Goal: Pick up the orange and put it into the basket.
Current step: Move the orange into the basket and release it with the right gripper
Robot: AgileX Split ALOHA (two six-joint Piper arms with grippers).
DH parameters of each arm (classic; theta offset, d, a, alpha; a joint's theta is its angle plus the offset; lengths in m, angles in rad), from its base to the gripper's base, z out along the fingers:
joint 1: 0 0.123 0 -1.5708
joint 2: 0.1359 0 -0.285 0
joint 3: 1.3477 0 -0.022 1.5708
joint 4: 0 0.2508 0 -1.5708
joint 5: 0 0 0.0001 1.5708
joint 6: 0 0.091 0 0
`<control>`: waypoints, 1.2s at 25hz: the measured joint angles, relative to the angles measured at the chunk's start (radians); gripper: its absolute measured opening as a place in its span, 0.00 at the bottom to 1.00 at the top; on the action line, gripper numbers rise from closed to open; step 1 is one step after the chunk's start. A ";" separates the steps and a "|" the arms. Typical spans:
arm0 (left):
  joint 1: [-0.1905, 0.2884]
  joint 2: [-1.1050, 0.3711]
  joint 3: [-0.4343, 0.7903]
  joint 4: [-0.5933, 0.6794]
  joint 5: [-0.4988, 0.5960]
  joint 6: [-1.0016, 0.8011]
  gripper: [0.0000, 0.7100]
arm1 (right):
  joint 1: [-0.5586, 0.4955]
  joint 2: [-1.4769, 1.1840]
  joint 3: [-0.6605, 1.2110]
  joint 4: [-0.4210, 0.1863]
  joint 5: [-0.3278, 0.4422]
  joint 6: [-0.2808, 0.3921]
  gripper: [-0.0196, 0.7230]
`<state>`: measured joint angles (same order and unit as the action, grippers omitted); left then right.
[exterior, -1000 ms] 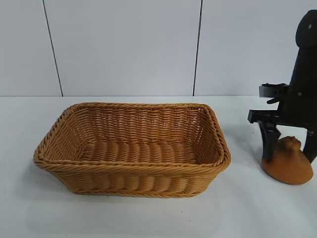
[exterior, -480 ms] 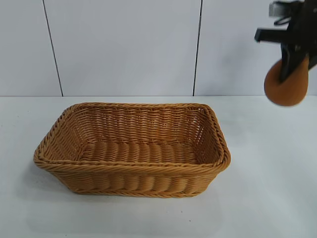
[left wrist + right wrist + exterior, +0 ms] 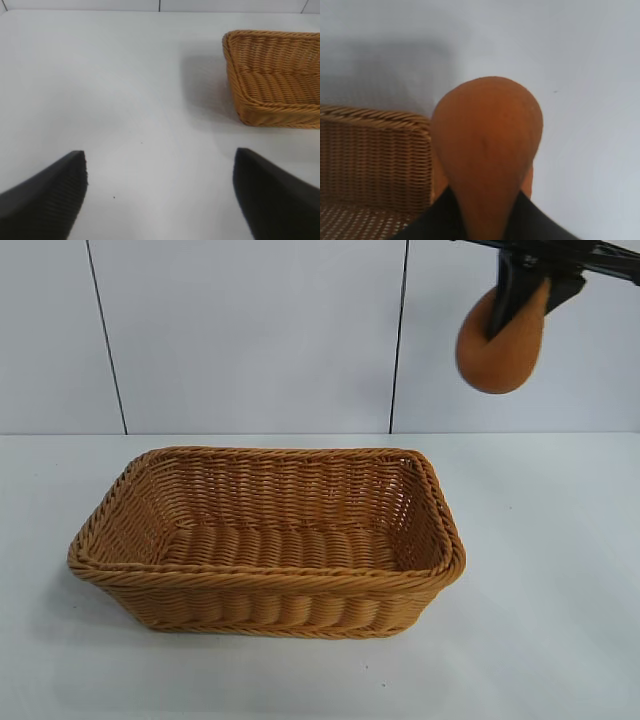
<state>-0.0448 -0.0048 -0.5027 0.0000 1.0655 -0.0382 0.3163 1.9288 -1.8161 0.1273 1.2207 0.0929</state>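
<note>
The orange (image 3: 497,348), matte orange-brown, hangs high in the air above and to the right of the basket (image 3: 262,585), held by my right gripper (image 3: 522,302), which is shut on it. In the right wrist view the orange (image 3: 487,145) fills the middle, with the basket's corner (image 3: 375,150) below and to one side. The tan wicker basket stands on the white table, with nothing in it that I can see. My left gripper (image 3: 160,192) is open and empty over bare table, with the basket's end (image 3: 272,80) farther off.
The white table (image 3: 540,620) runs all round the basket. A white panelled wall (image 3: 250,335) stands behind it.
My right gripper has lifted the orange off the table at the right and carried it up and leftward toward the basket. The basket has not moved.
</note>
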 joint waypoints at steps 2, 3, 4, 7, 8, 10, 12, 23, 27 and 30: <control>0.000 0.000 0.000 0.000 0.000 0.000 0.80 | 0.079 0.000 0.000 0.006 0.000 0.013 0.10; 0.000 0.000 0.000 0.000 0.000 0.000 0.80 | 0.120 0.000 0.000 0.009 0.000 0.019 0.10; 0.000 0.000 0.000 0.000 0.000 0.000 0.80 | 0.158 0.001 0.000 0.012 0.000 0.024 0.10; 0.000 0.000 0.000 0.000 0.000 0.000 0.80 | 0.234 0.002 0.000 0.020 -0.008 0.048 0.10; 0.000 0.000 0.000 0.000 0.000 0.000 0.80 | 0.248 0.008 0.000 0.020 -0.015 0.052 0.10; 0.000 0.000 0.000 0.000 0.000 0.000 0.80 | 0.270 0.025 0.000 0.018 -0.028 0.057 0.10; 0.000 0.000 0.000 0.000 0.000 0.000 0.80 | 0.283 0.057 0.000 0.013 -0.044 0.060 0.10; 0.000 0.000 0.000 0.000 0.000 0.000 0.80 | 0.288 0.362 0.005 0.014 -0.153 0.051 0.20; 0.000 0.000 0.000 0.000 0.000 0.000 0.80 | 0.288 0.361 -0.020 0.021 -0.119 0.037 0.73; 0.000 0.000 0.000 0.000 0.000 0.000 0.80 | 0.288 0.361 -0.090 0.021 -0.045 0.024 0.91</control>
<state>-0.0448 -0.0048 -0.5027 0.0000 1.0655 -0.0382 0.6048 2.2901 -1.9059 0.1481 1.1758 0.1168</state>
